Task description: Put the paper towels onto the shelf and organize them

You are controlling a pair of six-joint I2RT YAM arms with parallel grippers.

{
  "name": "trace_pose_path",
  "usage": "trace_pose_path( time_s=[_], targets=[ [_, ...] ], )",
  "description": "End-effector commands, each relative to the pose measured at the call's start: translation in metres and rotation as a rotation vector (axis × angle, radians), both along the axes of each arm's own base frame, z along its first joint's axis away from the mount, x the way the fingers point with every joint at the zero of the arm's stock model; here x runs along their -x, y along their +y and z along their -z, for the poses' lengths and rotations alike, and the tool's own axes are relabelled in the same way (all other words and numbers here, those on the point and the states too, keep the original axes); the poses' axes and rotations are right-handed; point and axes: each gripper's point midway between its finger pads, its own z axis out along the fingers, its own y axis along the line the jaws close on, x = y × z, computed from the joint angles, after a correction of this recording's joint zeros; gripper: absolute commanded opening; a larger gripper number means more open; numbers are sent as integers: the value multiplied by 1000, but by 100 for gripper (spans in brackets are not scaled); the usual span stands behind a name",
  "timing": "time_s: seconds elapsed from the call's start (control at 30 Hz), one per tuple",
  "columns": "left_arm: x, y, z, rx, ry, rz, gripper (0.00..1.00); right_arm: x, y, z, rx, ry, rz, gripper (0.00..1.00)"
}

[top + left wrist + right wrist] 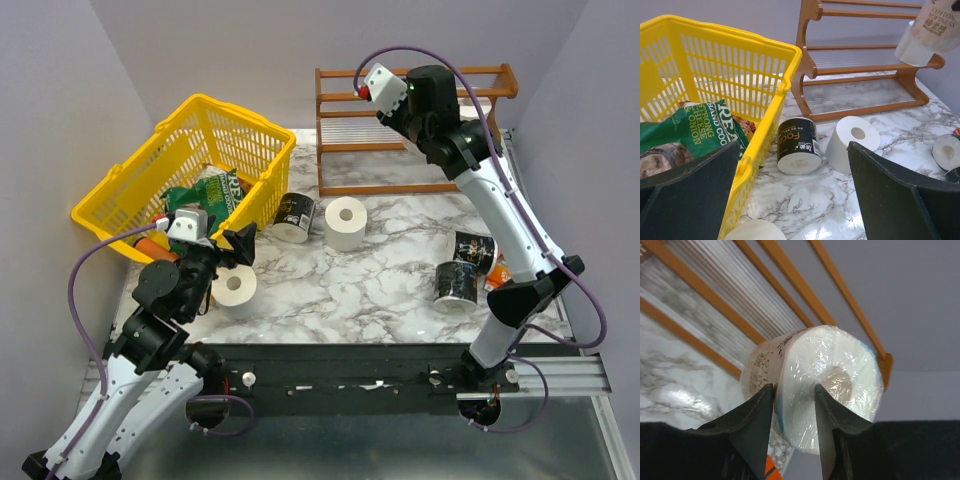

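The reddish-brown wooden shelf point(415, 130) stands at the back of the marble table; it also shows in the left wrist view point(865, 80). My right gripper point(794, 390) is shut on a clear-wrapped white paper towel roll point(825, 380), one finger in its core, and holds it up in front of the shelf's upper rails point(775, 295). That roll also shows in the left wrist view point(932, 30). My left gripper point(792, 150) is open and empty, above a bare white roll point(235, 290). Another bare white roll point(346, 222) and a black-wrapped roll point(295, 217) lie before the shelf.
A yellow plastic basket point(190, 120) with a green snack bag point(210, 190) stands at the back left, close to my left gripper. Two black-wrapped rolls point(458, 283) and an orange item point(497, 275) lie beside the right arm.
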Motion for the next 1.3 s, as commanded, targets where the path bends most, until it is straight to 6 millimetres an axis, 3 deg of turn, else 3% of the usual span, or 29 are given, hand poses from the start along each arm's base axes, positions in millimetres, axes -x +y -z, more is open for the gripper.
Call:
trace_pose_path(
  time_s=[0.0,0.17,0.23,0.3,0.33,0.43,0.47,0.5,0.6,0.67,0.77,0.83,0.93,0.97,1.07,1.27],
  targets=[
    [-2,3,5,7,10,-21,99,-34,-17,-40,68,-169,7,46],
    [-3,2,8,2,18,-24,99,-56,-24,-46,58,-218,2,43],
    [-3,2,7,2,18,-23,99,-55,-21,-32,56,-178,-9,43],
    [-4,2,7,0,19,-24,99,-43,-18,-30,-1,-156,-35,45],
    [-4,1,8,-1,20,-21,99,-39,-9,-3,-58,-94,-53,48],
    [-4,1,8,-3,19,-21,99,-16,-10,4,-196,-85,-41,55],
    [-4,1,7,0,17,-18,99,-11,-14,45,-178,-11,-26,56],
    [-3,0,6,2,14,-12,99,-3,-20,45,-196,-22,-13,57],
    [-4,-3,7,1,20,-3,99,6,-46,84,-280,64,128,60],
    [-4,-4,9,-1,24,2,99,20,-57,97,-376,127,175,64],
    [-4,-4,7,3,19,2,99,38,-65,121,-438,228,209,76],
    [-3,-3,7,4,18,1,99,46,-74,141,-439,271,257,76],
    [-2,-1,5,8,12,-3,99,48,-104,171,-477,286,395,71],
    [-1,-1,6,10,11,-5,99,47,-122,179,-497,284,460,66],
    [-2,0,6,10,12,-9,99,51,-144,204,-541,297,562,57],
    [-2,-1,6,6,16,-7,99,55,-143,237,-578,352,594,56]
  ],
)
